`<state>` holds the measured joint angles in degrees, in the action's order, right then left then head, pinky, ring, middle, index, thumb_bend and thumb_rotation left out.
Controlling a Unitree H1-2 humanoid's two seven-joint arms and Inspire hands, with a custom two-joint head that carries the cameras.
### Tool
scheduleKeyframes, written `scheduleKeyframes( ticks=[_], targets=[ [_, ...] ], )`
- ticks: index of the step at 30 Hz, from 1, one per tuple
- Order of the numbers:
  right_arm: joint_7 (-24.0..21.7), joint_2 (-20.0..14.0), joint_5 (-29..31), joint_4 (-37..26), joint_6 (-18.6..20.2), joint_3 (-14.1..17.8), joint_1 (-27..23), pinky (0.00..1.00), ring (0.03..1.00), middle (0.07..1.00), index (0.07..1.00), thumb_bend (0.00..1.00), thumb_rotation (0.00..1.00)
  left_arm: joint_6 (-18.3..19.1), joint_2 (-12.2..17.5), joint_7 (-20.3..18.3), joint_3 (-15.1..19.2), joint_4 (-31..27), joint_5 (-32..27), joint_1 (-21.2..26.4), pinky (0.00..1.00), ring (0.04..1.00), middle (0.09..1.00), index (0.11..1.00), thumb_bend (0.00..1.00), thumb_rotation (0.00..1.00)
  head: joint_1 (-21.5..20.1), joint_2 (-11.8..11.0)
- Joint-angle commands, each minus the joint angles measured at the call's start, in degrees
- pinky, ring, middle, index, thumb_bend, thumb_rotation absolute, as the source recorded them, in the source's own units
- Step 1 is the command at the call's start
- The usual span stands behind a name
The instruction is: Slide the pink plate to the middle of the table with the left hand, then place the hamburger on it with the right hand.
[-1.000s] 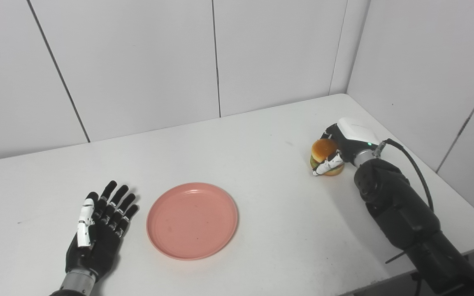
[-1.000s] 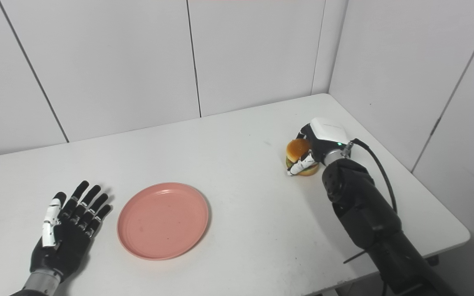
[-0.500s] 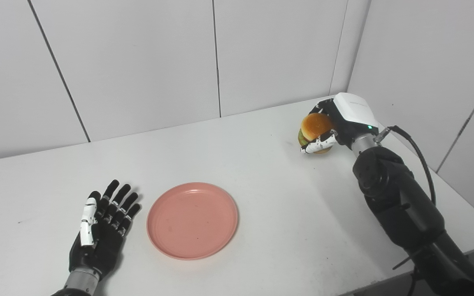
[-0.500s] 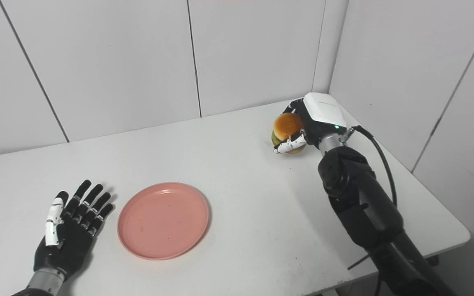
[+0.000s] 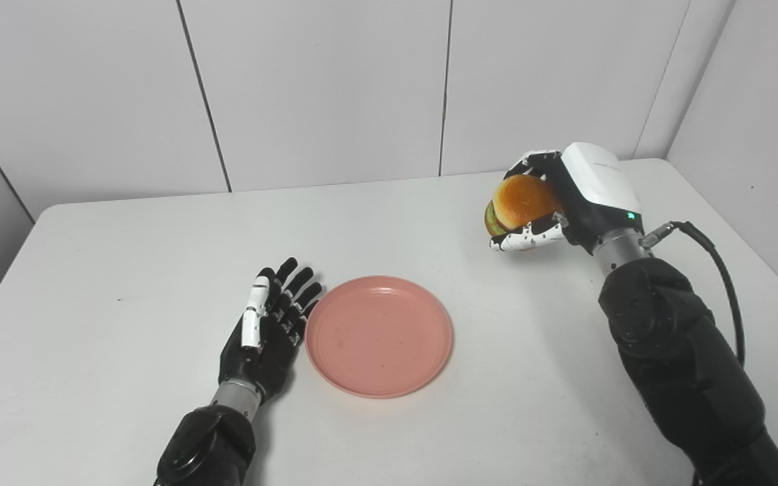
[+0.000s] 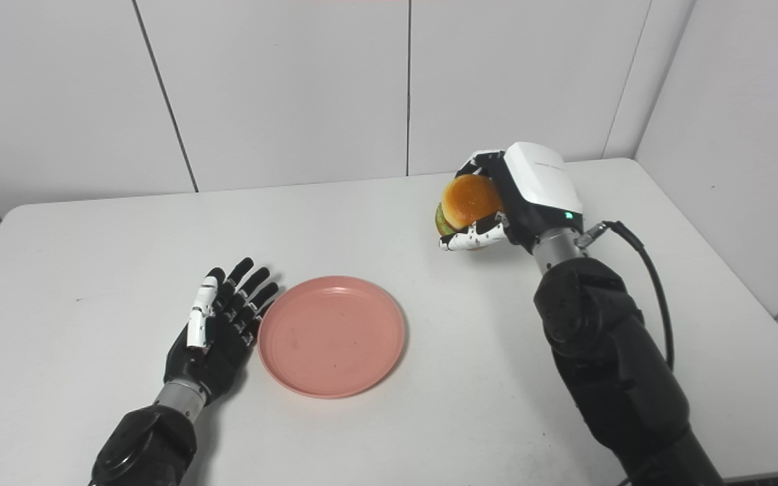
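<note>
Left eye view: a white table (image 5: 125, 270) with rounded corners fills the lower frame, its top matt and marked only by a few faint specks; behind it stands a wall of pale grey panels (image 5: 321, 88) divided by thin dark vertical seams, and a second panelled wall meets it at the right to form a corner beyond the table's far right end; a further grey surface shows at the left edge of the frame; the pink plate (image 5: 379, 335) lies flat near the middle of the table, empty; the left hand (image 5: 269, 331) rests palm down on the table just beside the plate's left rim, fingers spread and extended, holding nothing; whether its fingertips touch the rim cannot be told; the right hand (image 5: 551, 202) is raised above the far right part of the table, fingers curled around the hamburger (image 5: 517, 206), which is tilted with its bun top facing up and is well apart from the plate; a black cable (image 5: 720, 270) loops from the wrist along the dark forearm

Right eye view: the same scene, seen from slightly to the right; the plate (image 6: 331, 335) sits left of frame centre with the open left hand (image 6: 220, 334) alongside it; the right hand (image 6: 510, 199) grips the hamburger (image 6: 467, 202) clear of the table, casting a soft shadow on the surface below; a green light shows at the wrist
</note>
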<state>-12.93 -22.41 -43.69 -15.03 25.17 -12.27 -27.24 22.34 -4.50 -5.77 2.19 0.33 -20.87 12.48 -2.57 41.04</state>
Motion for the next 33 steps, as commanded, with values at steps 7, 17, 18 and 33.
scheduleKeyframes(
  ticks=[7, 17, 18, 33],
  targets=[
    [0.27, 5.02, 0.76, -1.64, -6.12, -3.95, -4.50, 0.23, 0.315, 0.411, 0.527, 0.52, 0.00, 0.16, -2.45, 1.87, -1.41, -0.83, 2.03, 2.36, 0.89, 0.886, 0.896, 0.906, 0.35, 1.00, 4.11, 0.74],
    [-0.36, 9.23, 0.13, 0.85, -6.10, -7.52, -3.67, 0.25, 0.342, 0.428, 0.527, 0.52, 0.00, 0.25, -3.29, 2.14, -3.12, -0.44, 4.24, 2.50, 0.90, 0.894, 0.899, 0.898, 0.36, 1.00, 5.44, 1.29],
    [-0.53, 9.77, 0.11, 1.10, -5.88, -7.95, -3.49, 0.25, 0.340, 0.428, 0.528, 0.52, 0.00, 0.35, -3.31, 2.17, -3.27, -0.51, 4.31, 2.50, 0.90, 0.894, 0.900, 0.900, 0.36, 1.00, 5.24, 1.44],
    [-1.59, 11.44, -1.69, 3.55, -7.04, -11.52, -0.90, 0.22, 0.307, 0.407, 0.518, 0.52, 0.00, 1.03, -3.03, 2.30, -3.47, -1.44, 4.74, 2.43, 0.90, 0.896, 0.900, 0.903, 0.36, 1.00, 3.39, 2.22]
  ],
)
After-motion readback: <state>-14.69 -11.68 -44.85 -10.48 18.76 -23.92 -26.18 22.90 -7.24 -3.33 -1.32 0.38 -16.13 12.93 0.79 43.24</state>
